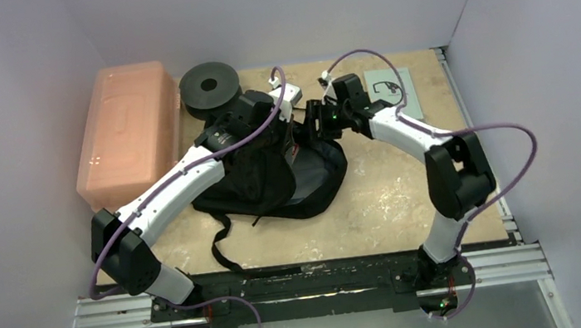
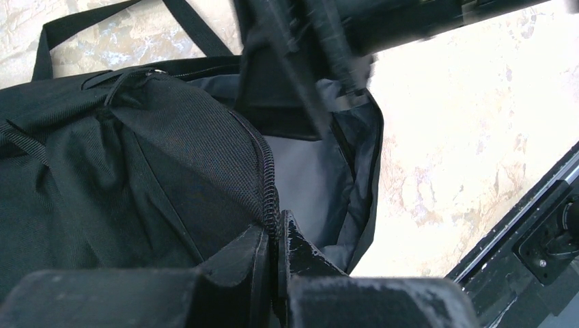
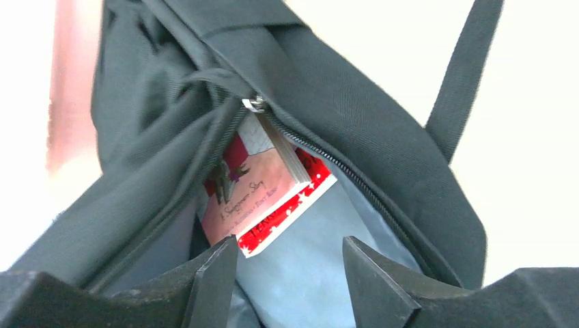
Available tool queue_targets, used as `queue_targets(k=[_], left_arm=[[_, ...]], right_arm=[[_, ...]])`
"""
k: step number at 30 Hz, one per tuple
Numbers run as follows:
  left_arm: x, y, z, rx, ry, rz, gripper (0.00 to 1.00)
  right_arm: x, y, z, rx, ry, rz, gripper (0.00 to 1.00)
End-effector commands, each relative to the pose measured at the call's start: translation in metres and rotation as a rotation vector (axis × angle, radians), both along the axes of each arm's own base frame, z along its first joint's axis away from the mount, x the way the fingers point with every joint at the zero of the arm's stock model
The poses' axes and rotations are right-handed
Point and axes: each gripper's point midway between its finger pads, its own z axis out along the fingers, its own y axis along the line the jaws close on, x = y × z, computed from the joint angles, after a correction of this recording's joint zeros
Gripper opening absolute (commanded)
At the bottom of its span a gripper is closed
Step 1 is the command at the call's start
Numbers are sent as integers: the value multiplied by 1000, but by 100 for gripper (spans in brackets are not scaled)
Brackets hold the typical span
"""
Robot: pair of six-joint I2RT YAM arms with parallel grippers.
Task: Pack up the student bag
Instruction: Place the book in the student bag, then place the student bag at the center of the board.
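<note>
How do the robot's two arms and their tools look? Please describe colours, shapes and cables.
Both the left arm and the right arm have white rounded link shells, black joints and a thin purple cable looping outside. The left tool and right tool are black, with two wedge-shaped fingers.

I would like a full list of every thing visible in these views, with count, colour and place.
student bag: one, black with grey lining, table centre, zip open
books: two, pink and red, inside the bag's mouth
box: one, translucent pink, far left
spool: one, black, far edge beside the box
sheet: one, pale grey, far right
table: one, beige
left gripper: black, shut on the bag's zip edge
right gripper: black, open at the bag's mouth
</note>
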Motion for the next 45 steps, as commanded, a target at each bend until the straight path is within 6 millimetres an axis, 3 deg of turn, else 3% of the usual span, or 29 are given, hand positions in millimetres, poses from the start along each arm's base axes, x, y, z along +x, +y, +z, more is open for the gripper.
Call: queue_targets(k=[1,7,11,12,13,15,23,28,31,40,45], left_arm=[[2,-16,23,-66,-37,-33,0],[1,-17,22,-71,-28,-36,0],[0,-17,24,-73,-29,-37,0],[0,-16,24,-74,-29,-36,0],[0,-16,23,-73,-28,-36,0],[1,-16,23,-71,-30,-35,0],[3,-17,14,-50,-16,-34,0],[0,-20,14,-59,-7,-44,0],[-2,-23,13,-65,4,-52,0],[-24,-44,7,-54,18,-114,0],[-31,-50,7,-59,18,-159,0]], right_arm=[[0,-37,65,-105,-181,-88,63],[4,-94,93,-116,-277,-249,65],[31,-168,100,-76,-290,-517,72],[37,-178,100,-57,-284,-562,73],[46,-200,98,-36,-275,-635,74],[61,-225,90,7,-255,-714,75],[124,-304,35,-128,-197,-892,73],[152,-329,12,-256,-158,-912,73],[165,-343,10,-315,-141,-928,76],[168,-373,-21,-314,-83,-927,79],[168,-366,-38,-292,-42,-872,78]])
